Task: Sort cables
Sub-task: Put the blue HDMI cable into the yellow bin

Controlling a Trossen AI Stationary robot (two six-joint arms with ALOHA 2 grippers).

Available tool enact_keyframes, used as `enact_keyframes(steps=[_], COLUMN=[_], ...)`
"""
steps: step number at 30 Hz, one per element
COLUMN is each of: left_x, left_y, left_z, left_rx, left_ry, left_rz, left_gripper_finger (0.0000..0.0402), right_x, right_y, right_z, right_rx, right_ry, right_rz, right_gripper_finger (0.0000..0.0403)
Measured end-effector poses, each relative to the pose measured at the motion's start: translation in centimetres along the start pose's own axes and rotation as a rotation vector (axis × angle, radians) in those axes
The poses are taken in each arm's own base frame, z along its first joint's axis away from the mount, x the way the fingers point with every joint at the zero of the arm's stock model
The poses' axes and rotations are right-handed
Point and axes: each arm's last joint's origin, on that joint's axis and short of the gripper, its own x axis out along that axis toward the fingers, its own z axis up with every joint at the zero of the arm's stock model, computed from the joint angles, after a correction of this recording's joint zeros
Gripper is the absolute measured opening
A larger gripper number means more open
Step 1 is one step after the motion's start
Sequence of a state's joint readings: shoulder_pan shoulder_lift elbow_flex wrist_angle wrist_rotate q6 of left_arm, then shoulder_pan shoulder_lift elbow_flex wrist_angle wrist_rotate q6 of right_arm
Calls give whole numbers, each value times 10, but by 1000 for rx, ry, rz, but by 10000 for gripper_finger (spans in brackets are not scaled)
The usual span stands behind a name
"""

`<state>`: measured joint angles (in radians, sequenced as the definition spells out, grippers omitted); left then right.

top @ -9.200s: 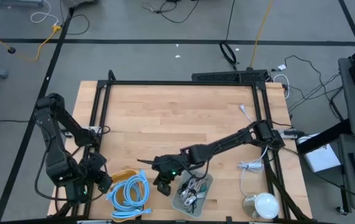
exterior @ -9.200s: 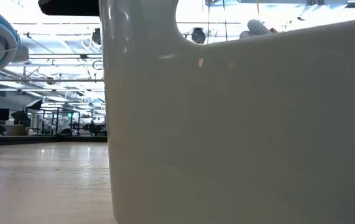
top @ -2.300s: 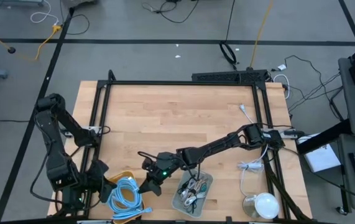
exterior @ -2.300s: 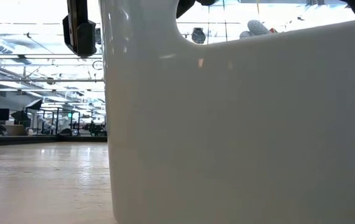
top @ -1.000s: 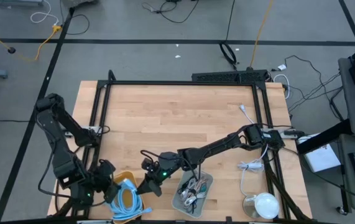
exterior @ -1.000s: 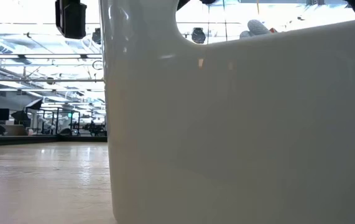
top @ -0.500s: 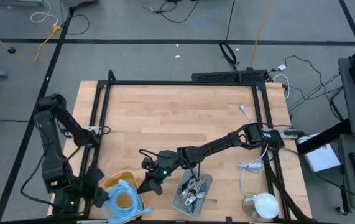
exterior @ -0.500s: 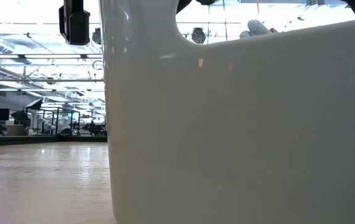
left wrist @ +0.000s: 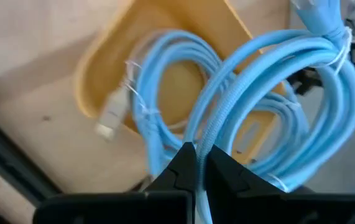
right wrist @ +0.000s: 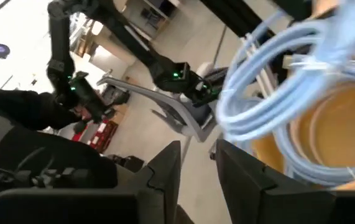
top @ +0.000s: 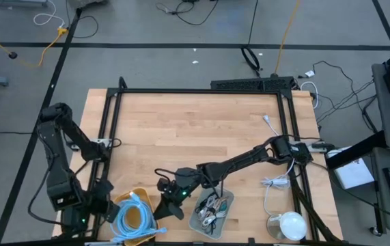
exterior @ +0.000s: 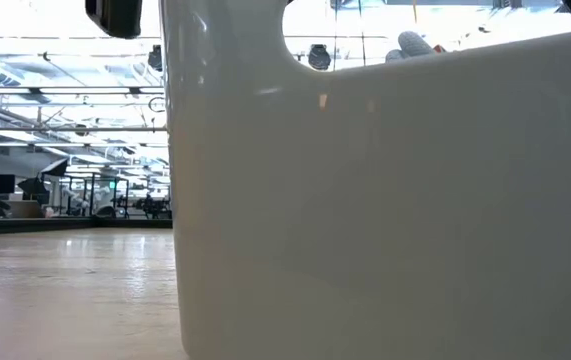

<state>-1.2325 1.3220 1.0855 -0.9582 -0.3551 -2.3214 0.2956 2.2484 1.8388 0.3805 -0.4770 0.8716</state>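
At the table's near left corner, the left gripper (left wrist: 196, 163) is seen with its jaws pinched nearly shut on a strand of the light-blue cables (left wrist: 270, 93), held just over the yellow bowl (top: 134, 217). In the left wrist view, further light-blue loops are seen lying inside that bowl, with a pale connector sticking out over its rim. Just right of the bowl, the right gripper (top: 165, 207) is held well above the table, between the bowl and the clear tray (top: 225, 202); its jaws are seen narrowly parted with nothing between them. A tangle of small dark and pale cable bundles (top: 210, 208) is held in the tray. At the near right corner, a round white object (top: 291, 223) with a white cord (top: 274, 183) is seen.
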Motion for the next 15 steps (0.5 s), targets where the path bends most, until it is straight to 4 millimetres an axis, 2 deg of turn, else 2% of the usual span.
enact_keyframes(steps=[5,11,15], left_x=[2,6,4], left_y=[3,1,2], left_z=[11,13,10], left_rx=[-8,-15,3], left_ry=[-44,-9,-45], left_rz=[106,120,66], left_gripper_finger=[12,12,12], right_x=[-5,-16,-27], right_y=[22,49,68], right_z=[7,18,28], right_rx=[-25,-74,-136], right_ry=[-25,-66,-106], right_rz=[40,59,67], right_gripper_finger=[118,132,130])
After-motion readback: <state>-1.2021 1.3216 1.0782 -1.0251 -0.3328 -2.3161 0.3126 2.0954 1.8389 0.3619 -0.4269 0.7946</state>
